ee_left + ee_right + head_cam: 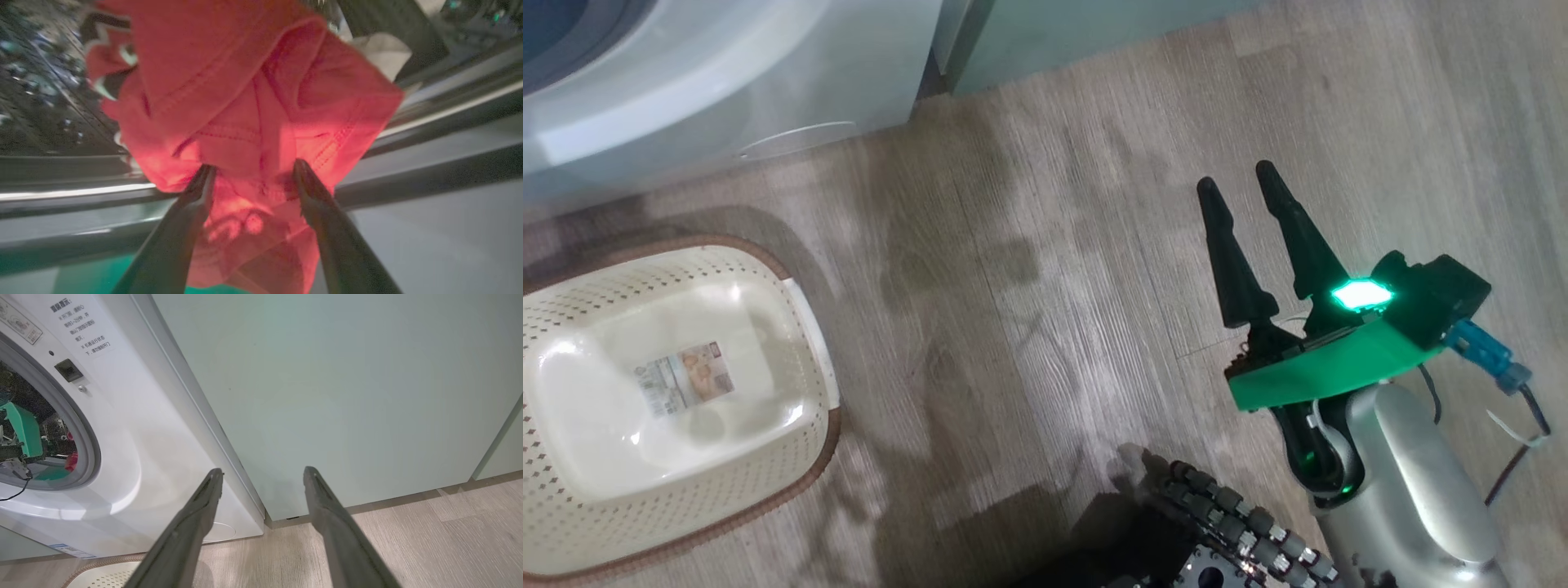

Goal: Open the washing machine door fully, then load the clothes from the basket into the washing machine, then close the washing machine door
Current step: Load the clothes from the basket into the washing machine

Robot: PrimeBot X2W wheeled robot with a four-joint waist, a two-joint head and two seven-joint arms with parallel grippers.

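The cream basket [813, 359] stands on the floor at the lower left, with just a paper label [684, 378] inside. Behind it is the white washing machine [727, 73], its mouth showing in the right wrist view [135, 457]. The red clothes [245, 102] hang bunched over the grey gasket [429, 163], against the steel drum [36, 81]. My left gripper [252, 167] is open, its fingers spread on either side of the fabric. A little red [71, 461] shows in the mouth beside the left arm's green part [24, 433]. My right gripper [1236, 178] is open above bare floor. The door is out of view.
Pale green cabinets [347, 396] stand right of the machine, with a narrow gap between them. A small round white flap [220, 533] sits low on the machine's front. Wooden floor [1054, 286] lies between the basket and my right arm. My base's tracked edge [1225, 514] is at the bottom.
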